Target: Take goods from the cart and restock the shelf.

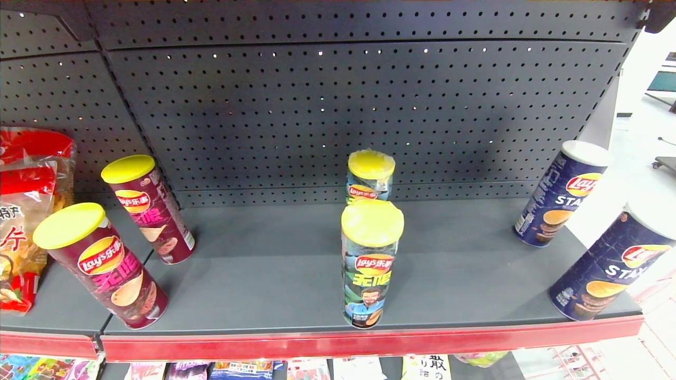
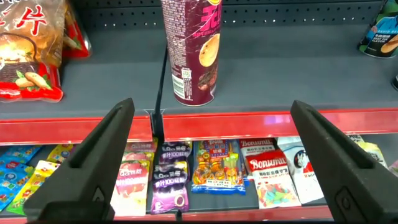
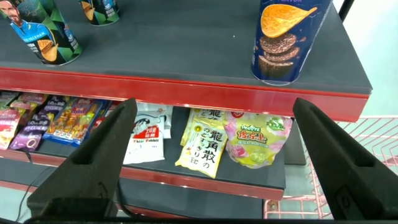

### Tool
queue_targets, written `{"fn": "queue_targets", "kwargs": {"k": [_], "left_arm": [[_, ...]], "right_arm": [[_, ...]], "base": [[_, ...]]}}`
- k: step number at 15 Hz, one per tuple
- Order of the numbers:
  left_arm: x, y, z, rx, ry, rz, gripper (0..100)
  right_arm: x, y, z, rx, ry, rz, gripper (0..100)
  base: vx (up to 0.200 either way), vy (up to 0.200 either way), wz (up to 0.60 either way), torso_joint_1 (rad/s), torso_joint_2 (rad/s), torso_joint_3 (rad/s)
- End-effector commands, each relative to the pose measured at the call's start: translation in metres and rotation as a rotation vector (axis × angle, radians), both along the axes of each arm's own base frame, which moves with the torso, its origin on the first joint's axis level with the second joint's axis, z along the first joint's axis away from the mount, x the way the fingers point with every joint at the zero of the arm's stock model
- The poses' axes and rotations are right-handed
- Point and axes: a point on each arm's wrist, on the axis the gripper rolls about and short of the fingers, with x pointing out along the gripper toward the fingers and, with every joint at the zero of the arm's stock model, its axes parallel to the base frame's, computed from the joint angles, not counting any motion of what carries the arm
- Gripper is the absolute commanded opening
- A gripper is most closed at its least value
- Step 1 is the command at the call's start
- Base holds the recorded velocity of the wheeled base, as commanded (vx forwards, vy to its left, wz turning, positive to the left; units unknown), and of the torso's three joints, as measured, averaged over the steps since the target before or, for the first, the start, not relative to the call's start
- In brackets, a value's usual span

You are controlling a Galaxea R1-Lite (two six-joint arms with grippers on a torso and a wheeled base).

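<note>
The left gripper (image 2: 211,106) has its two black fingers (image 2: 93,162) spread wide, with nothing between them. The right gripper (image 3: 214,104) is spread the same way and is also empty. Both hang just in front of the grey shelf (image 2: 280,81), about level with its red front edge (image 2: 249,121).

Past the left gripper, the base of a maroon can (image 2: 189,56) stands near that edge. Past the right gripper, a blue can (image 3: 283,37) stands close to the shelf's right front corner.

With both grippers empty, this looks like a pause between placements. The next move would be to turn to the cart, grip a can around its body, and set it upright in a bare stretch without knocking the others.

The head view adds the full layout. Six lidded cans stand in three pairs, maroon on the left, green cans (image 1: 372,264) in the middle and blue on the right, with wide gaps between the pairs. Snack bags (image 1: 24,211) lie at the far left.

The wrist views show a lower shelf of small packets (image 2: 217,168). The right wrist view also shows a pink wire frame (image 3: 373,134) beside the shelf end, probably the cart. Its contents are hidden.
</note>
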Motion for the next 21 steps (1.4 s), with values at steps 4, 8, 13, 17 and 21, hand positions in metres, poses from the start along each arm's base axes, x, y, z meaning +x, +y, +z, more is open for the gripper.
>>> {"fn": "queue_targets", "kwargs": {"k": [4,8,13,17,21], "left_arm": [[0.0,0.0,0.0,0.005,0.001,-0.017,100],[0.002,-0.001,0.001,0.023,0.023,-0.035,100],[0.044,-0.008,0.157,-0.16,0.006,-0.345,100],[0.091,-0.021,0.115,0.036,0.3,-0.625,100],[0.123,-0.037,0.094,0.151,0.47,-0.733,100]], "right_arm": [[0.0,0.0,0.0,-0.01,-0.001,-0.002,100],[0.0,0.0,0.0,-0.016,-0.003,-0.004,100],[0.0,0.0,0.0,-0.018,-0.003,-0.01,100],[0.0,0.0,0.0,-0.019,-0.002,-0.012,100],[0.0,0.0,0.0,-0.018,-0.003,-0.01,100]], "base": [[0.0,0.0,0.0,0.0,0.0,0.0],[0.0,0.0,0.0,0.0,0.0,0.0],[0.0,0.0,0.0,0.0,0.0,0.0],[0.0,0.0,0.0,0.0,0.0,0.0],[0.0,0.0,0.0,0.0,0.0,0.0]]}}
